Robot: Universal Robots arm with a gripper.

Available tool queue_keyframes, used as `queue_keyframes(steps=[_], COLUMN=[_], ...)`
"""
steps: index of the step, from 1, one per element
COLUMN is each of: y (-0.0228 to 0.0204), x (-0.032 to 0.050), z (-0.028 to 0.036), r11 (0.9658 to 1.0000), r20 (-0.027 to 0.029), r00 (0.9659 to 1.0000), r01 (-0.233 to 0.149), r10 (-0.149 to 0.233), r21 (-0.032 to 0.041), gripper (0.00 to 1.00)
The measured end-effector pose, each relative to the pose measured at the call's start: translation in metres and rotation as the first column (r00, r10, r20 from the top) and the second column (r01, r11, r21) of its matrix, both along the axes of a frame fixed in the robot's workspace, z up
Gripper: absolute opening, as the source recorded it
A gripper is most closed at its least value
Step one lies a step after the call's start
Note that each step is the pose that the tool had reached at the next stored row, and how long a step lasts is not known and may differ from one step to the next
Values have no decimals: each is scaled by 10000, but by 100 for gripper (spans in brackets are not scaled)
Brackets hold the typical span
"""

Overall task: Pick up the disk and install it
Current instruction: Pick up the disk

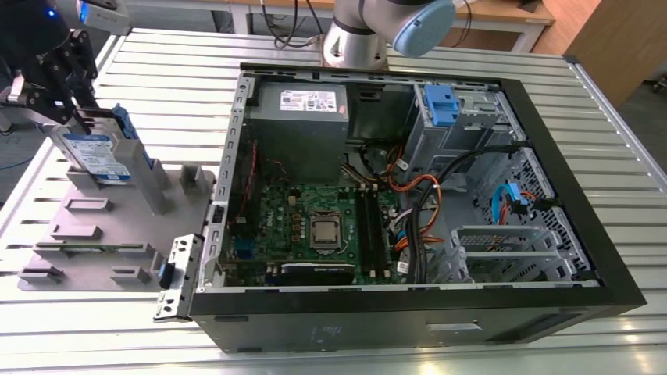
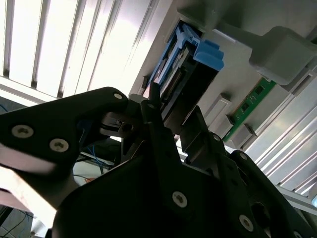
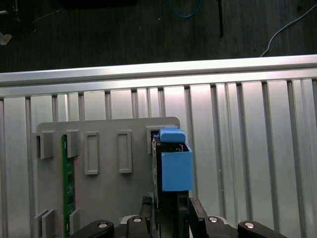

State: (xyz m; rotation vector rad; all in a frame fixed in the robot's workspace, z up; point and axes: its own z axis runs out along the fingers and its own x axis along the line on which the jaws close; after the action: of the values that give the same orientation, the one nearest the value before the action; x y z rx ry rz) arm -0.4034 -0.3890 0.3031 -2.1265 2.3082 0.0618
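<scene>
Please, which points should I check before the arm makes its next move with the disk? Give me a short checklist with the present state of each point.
1. The disk stands upright in the grey holder: ok.
2. The hand is centred on the disk's edge in the first wrist view: ok.
3. The hand grips the disk firmly: cannot tell.
4. The computer case is open: ok.
5. The drive cage under the blue latch is free for a disk: cannot tell.
6. The loose cables are clear of the drive cage: not ok, they lie right beside it.
</scene>
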Motion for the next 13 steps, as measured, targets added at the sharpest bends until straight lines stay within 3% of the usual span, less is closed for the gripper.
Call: queue_keyframes(steps=[13], y=[-19], x=[1], z=[0], r11=[10000], r20=[0], r00=[10000], r01=[0], r10=[0], r21=[0], gripper=[42])
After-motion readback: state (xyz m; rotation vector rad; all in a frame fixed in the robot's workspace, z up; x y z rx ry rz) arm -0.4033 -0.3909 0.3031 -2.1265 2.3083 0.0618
